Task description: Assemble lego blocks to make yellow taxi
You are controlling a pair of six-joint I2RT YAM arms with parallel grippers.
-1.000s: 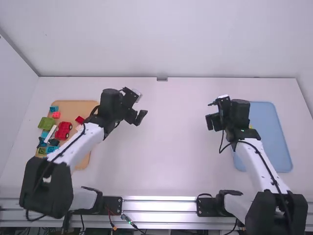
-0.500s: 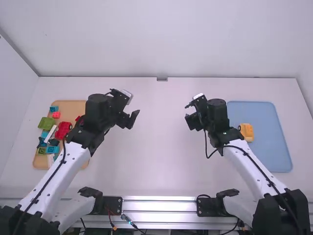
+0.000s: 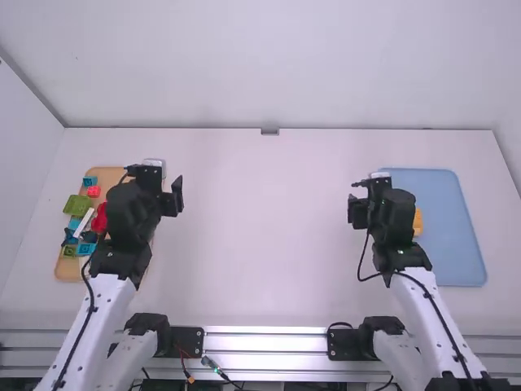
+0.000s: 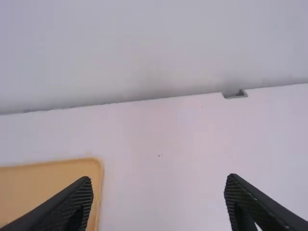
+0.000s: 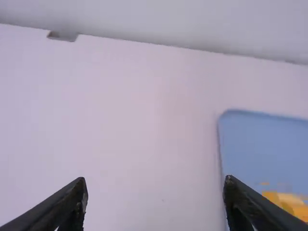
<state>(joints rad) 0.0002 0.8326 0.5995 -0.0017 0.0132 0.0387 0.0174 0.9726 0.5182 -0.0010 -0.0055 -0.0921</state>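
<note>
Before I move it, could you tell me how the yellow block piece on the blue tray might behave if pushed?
The yellow block piece looks like moulded plastic, so probably stiff. Its boxy shape should resist rolling, but it might slide on the smooth-looking blue tray.

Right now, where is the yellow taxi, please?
In the high view, the yellow taxi is on the blue tray at right, partly behind the right arm.

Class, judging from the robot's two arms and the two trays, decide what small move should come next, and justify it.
Probably, both arms should draw back and leave the yellow piece in the blue tray. The left gripper and right gripper hang open and empty, and the blocks visible in the tan tray are mainly red, green and blue.
</note>
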